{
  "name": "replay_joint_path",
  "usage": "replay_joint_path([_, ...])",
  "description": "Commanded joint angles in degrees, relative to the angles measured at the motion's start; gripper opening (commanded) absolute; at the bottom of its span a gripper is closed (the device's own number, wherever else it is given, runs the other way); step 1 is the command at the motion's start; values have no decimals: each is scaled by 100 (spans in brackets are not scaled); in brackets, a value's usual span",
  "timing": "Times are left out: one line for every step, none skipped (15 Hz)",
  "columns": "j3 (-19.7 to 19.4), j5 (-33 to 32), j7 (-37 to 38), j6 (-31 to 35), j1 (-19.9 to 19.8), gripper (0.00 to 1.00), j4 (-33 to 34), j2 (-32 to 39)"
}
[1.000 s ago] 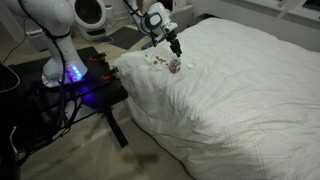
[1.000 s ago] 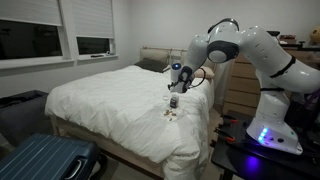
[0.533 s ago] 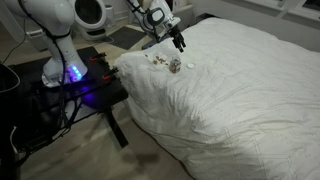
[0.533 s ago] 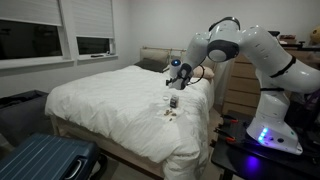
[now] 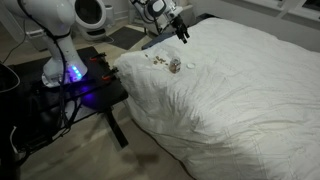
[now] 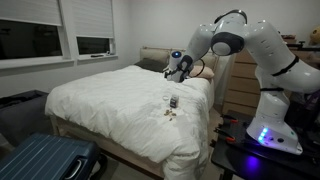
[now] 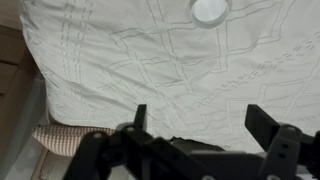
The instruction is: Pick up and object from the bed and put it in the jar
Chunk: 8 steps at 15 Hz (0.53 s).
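The bed point(image 5: 240, 90) with its rumpled white duvet fills both exterior views and also shows in the other exterior view point(image 6: 110, 105). The small clear jar point(image 5: 175, 65) stands on the duvet near the bed's edge; it also shows in an exterior view point(image 6: 173, 102). Tiny dark and tan bits point(image 5: 156, 60) lie beside it. My gripper point(image 5: 182, 35) hangs well above the jar, clear of it. In the wrist view its fingers point(image 7: 200, 122) are spread wide with only duvet between them.
A black stand point(image 5: 80, 85) with the robot base and blue light sits beside the bed. A blue suitcase point(image 6: 45, 160) stands at the bed's foot. A wooden dresser point(image 6: 240, 85) and a striped pillow point(image 7: 60, 140) are near the bed's head.
My gripper has risen away from the jar and moved toward the head of the bed. The jar and the bits have not moved.
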Motion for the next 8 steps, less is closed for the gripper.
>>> replay_joint_path([-233, -161, -308, -390, 347, 100, -290, -774])
replay_joint_path([-132, -61, -24, -80, 133, 100, -33, -189])
replay_joint_path([-157, -92, -76, -178, 188, 100, -54, -319])
replay_joint_path([-161, -119, -88, -243, 218, 100, -74, -435])
replay_joint_path([-159, -134, -98, -260, 232, 100, -99, -511])
replay_joint_path([-165, -137, -117, -263, 244, 100, -131, -551])
replay_joint_path([-165, -137, -150, -263, 244, 100, -154, -566])
replay_joint_path([-165, -137, -154, -263, 244, 100, -169, -568])
